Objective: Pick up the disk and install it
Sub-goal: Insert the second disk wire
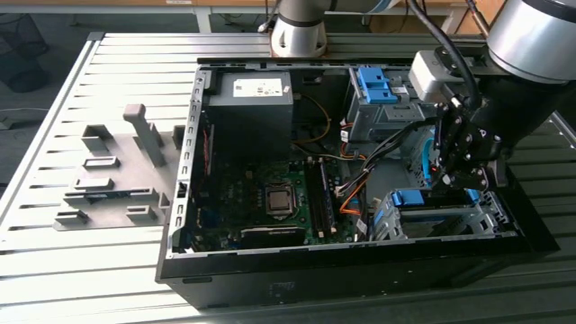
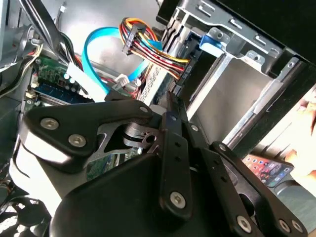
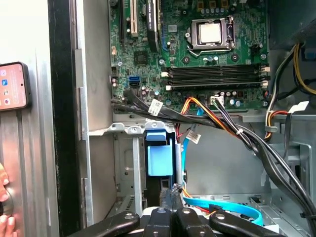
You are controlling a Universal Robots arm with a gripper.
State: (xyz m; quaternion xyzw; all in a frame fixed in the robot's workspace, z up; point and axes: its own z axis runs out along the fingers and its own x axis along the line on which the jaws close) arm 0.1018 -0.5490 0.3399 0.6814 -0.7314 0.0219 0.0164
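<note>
Worktop (image 1: 54, 270): slatted metal; it carries one grey fixture plate (image 1: 117, 182) near its left edge.
Computer case (image 1: 360, 266): one, open, lying on the right half of the worktop.
In the case, left part: one power supply (image 1: 252, 101) at the back and one motherboard (image 1: 270, 199) in front of it.
In the case, right part: two grey drive bays, one at the back (image 1: 382, 115) and one at the front corner (image 1: 441, 219). The back bay has one blue latch bracket (image 1: 373, 84) (image 1: 419, 198); the front bay has two blue pieces, one at each end.
Cables: a coloured bundle (image 2: 148, 42) and a light-blue flat cable (image 2: 96, 64) lie between the motherboard and the bays.
Gripper (image 1: 463, 182): just above the front bay. In the second wrist view its fingers (image 2: 173, 128) are pressed together, with nothing seen between them.
Disk: I cannot make out its labelled face, so I cannot tell where it lies relative to the gripper.
Outside the case wall: one phone (image 3: 12, 86).
</note>
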